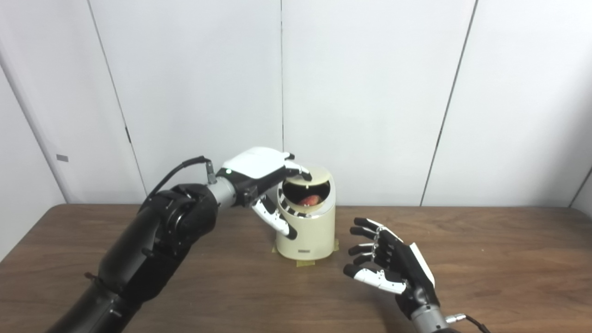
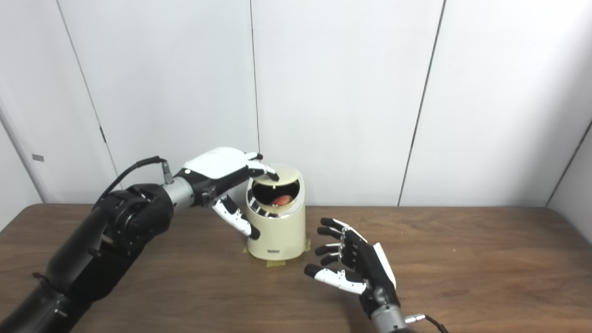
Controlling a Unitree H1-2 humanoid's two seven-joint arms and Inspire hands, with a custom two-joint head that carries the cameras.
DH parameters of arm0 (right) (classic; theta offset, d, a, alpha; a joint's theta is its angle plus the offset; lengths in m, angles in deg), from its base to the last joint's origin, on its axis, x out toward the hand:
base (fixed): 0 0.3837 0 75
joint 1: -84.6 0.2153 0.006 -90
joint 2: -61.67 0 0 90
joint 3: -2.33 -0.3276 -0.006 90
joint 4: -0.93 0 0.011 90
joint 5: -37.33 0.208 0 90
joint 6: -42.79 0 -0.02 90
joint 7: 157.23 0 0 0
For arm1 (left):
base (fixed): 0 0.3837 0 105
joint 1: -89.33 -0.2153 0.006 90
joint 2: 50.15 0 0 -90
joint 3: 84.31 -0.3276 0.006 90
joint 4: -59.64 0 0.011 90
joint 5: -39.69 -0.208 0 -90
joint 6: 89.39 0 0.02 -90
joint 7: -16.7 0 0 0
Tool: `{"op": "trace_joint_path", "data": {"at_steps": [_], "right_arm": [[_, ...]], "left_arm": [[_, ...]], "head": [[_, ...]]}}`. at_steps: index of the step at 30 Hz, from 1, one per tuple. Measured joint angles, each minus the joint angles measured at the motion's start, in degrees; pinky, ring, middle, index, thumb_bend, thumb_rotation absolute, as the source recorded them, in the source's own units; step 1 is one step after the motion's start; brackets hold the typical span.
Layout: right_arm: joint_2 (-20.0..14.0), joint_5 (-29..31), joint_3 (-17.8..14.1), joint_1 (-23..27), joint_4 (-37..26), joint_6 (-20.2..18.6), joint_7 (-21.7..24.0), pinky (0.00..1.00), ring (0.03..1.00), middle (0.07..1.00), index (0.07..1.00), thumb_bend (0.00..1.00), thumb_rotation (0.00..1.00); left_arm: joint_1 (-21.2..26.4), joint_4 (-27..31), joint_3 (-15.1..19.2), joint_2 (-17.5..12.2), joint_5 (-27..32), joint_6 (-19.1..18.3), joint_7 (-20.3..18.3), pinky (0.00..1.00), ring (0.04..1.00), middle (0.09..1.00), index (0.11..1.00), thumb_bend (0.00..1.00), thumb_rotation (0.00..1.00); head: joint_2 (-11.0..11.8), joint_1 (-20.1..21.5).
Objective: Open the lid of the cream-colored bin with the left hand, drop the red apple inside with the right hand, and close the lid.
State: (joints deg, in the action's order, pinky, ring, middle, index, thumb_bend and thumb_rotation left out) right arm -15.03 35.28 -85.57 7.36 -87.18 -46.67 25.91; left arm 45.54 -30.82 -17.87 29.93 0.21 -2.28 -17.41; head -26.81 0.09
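At the back-centre of the brown wooden table (image 1: 485, 259), the cream-colored cylindrical plastic bin (image 1: 306, 231) stands upright on tabs of yellowish tape (image 1: 305, 262). Its round cream lid (image 1: 319, 175) is swung open, top aperture exposed. The red apple (image 1: 310, 200) sits inside the bin, visible through the opening, so the drop looks done and only the close is left.

Left hand (image 1: 259, 178): over the bin's left rim, fingertips (image 1: 304, 175) on or just at the lid's near edge, thumb hanging down the bin's left side. Can't tell if it's pinching the lid or just resting on it. The lid lies just beyond and right of those fingertips, so this hand is the one placed to close it, and the move likely turns on pulling the lid edge forward and down over the aperture.

Right hand (image 1: 388, 268): empty, fingers spread, palm turned toward the bin, near its right side but clear of it.
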Motion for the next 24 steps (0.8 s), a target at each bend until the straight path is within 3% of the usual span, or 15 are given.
{"op": "trace_joint_path", "data": {"at_steps": [9, 24], "right_arm": [[0.07, 0.20, 0.06, 0.00, -0.38, -0.27, 0.00, 0.49, 0.588, 0.761, 0.776, 0.79, 0.26], [0.29, 0.38, 0.00, 0.00, -1.69, -0.39, -0.03, 0.47, 0.576, 0.758, 0.777, 0.77, 0.25]], "left_arm": [[-0.66, 0.45, -0.04, 0.72, -0.07, 1.29, -0.06, 1.00, 1.000, 0.887, 0.869, 0.97, 0.36], [-1.78, 0.44, -4.82, 1.10, -10.32, 0.80, -2.43, 1.00, 1.000, 0.917, 0.890, 0.99, 0.38]], "head": [[-0.35, 0.09], [-0.88, 0.53]]}}
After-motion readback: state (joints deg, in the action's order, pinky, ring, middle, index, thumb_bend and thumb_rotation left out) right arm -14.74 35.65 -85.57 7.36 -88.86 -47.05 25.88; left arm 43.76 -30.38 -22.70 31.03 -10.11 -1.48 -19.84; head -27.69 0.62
